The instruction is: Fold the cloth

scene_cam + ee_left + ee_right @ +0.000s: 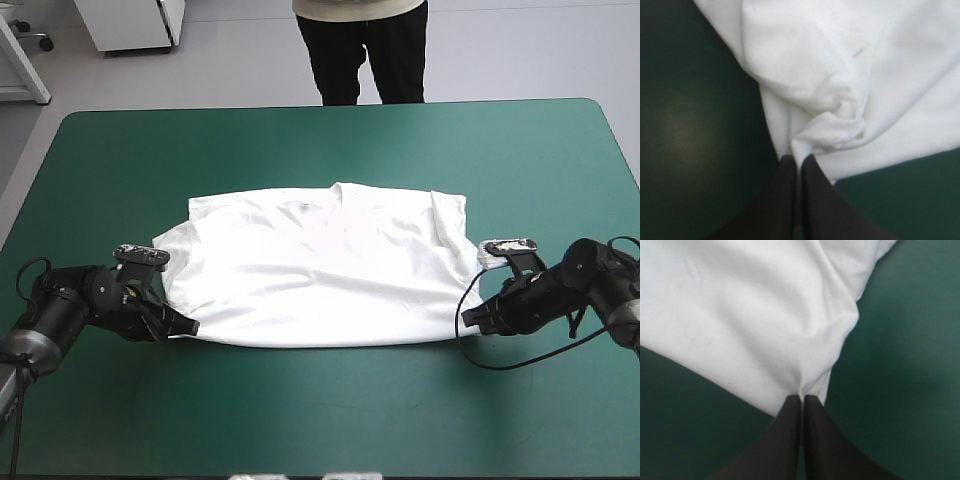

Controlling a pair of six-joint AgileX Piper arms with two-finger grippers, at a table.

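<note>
while the t-shirt lay spread across the middle of the teal-green cover, each arm was down low at one of its near corners. the white cloth was mostly flat with shallow wrinkles, wider from side to side than from front to back, and the neck notch sat at its far edge. bare cover showed all round it.

the left gripper reached in from the table's left side to the near left corner. in its wrist view the black fingers were pressed almost together into one pointed arch, with a pinch of cloth caught between their tips. the fabric bunched into a small knot of folds just ahead of them.

the right gripper met the near right corner from the other side. its fingers were likewise all but closed on the cloth, a thin edge of white held at the tips. a single crease ran from that pinch up into the shirt. both held corners were low over the cover, and whether they were lifted clear of it could not be told.
</note>
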